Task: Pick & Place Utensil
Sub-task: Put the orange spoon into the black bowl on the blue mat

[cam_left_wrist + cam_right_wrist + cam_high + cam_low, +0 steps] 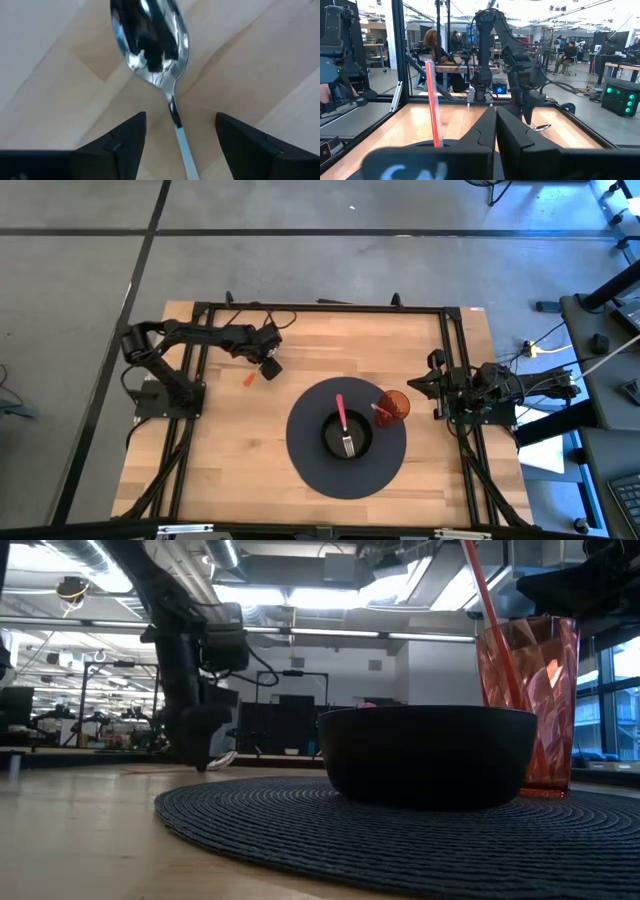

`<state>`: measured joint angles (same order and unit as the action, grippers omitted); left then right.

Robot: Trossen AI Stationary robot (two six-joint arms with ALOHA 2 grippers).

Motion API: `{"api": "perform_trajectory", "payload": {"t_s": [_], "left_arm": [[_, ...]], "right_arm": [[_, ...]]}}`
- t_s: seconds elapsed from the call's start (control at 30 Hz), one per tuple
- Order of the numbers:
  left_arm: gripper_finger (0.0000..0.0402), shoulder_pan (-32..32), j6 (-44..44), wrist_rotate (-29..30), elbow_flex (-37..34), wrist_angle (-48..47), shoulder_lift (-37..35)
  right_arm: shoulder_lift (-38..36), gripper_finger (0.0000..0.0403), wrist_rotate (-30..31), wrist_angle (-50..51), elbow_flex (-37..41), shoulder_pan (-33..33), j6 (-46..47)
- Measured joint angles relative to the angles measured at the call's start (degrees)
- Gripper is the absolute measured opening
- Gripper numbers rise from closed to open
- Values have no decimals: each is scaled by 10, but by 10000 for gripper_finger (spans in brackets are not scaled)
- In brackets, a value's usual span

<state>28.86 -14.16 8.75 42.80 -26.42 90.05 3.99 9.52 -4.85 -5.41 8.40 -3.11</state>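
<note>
The left gripper [268, 366] is hanging low over the bare wood at the table's left-centre, beyond the round dark mat [300, 455], with its two dark fingers [125, 140] spread wide apart and gripping nothing. Between those fingers the utensil [152, 45] is lying flat on the table [230, 460]: its shiny bowl-shaped head is pointing away from the wrist and its thin neck is running back through the gap, touching neither finger as far as the wrist view shows. From above, the orange-red handle [249, 379] is showing just beside the gripper, on its left. On the mat a black bowl [346, 434] is sitting near the middle, holding a fork with a pink handle [343, 423] that is leaning from the bowl's far rim down to its tines at the near side. Just beside the bowl, on its right and also on the mat, a red translucent cup [394, 406] is standing upright with a red straw-like stick [483, 590] rising out of it. The right gripper [420, 386] is waiting at the table's right edge beside the cup, its fingers [485, 135] pressed together with nothing between them. In the room beyond the table, seated people [432, 45] are showing at desks.
</note>
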Motion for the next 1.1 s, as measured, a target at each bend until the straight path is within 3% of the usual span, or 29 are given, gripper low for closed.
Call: {"api": "perform_trajectory", "payload": {"t_s": [0.3, 0.67, 0.9, 1.1], "left_arm": [[190, 11, 39, -20, 2, 14, 24], [17, -39, 140, 4, 1, 15, 27], [8, -105, 221, 59, 0, 16, 29], [6, -147, 259, 51, 0, 13, 29]], "right_arm": [[0, 14, 0, 0, 0, 0, -1], [0, 14, 0, 0, 0, 0, -1], [0, 14, 0, 0, 0, 0, -1], [0, 14, 0, 0, 0, 0, -1]]}}
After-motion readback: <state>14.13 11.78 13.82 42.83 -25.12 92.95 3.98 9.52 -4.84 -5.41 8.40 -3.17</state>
